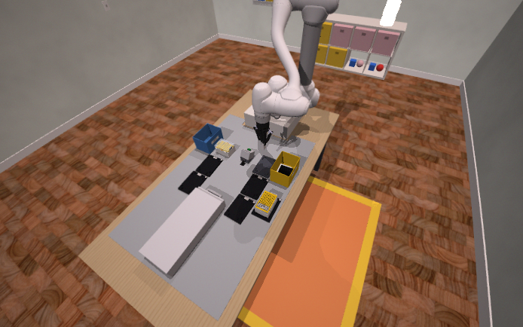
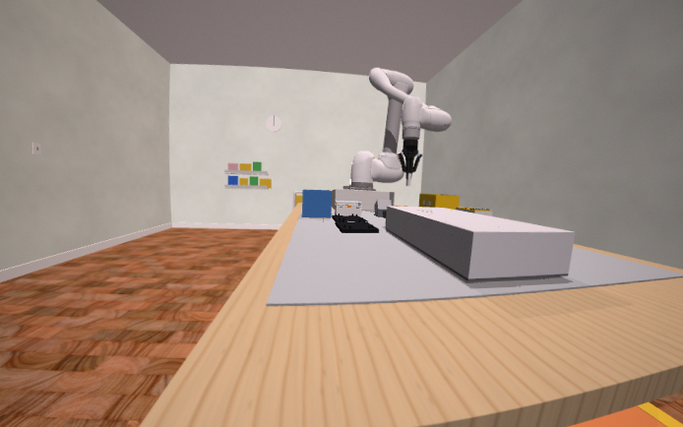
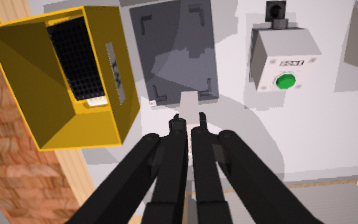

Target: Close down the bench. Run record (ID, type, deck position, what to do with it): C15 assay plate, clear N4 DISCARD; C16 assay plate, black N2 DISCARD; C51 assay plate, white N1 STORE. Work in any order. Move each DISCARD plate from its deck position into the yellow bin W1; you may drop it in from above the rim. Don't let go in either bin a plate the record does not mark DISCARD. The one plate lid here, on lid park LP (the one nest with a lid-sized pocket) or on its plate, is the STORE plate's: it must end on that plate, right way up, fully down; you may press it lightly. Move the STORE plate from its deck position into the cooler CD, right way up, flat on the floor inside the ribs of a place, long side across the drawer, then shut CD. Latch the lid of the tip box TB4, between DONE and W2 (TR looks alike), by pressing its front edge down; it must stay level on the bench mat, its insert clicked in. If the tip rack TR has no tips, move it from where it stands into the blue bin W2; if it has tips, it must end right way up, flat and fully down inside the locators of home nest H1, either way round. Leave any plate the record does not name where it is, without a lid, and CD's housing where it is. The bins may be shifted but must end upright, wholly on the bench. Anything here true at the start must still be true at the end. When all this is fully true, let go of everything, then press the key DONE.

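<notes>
Hovering with its fingers pressed together on nothing, the pincer [image 3: 188, 119] hangs beside the yellow bin [image 3: 26, 85] holding the black plate [image 3: 76, 60].

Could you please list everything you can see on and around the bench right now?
Yellow bin: one, yellow, right side of mat, black plate inside.
Blue bin: one, blue, left side.
Tip box: one, pale, beside blue bin.
DONE key: one, green button on grey box.
Grey nest: one, beside yellow bin.
Black nests: four, two columns.
Tip rack: one, yellow, right column.
Cooler: one, white, near end.
Shelf unit: one, back wall.
Gripper: one, black, shut, holding nothing.
</notes>
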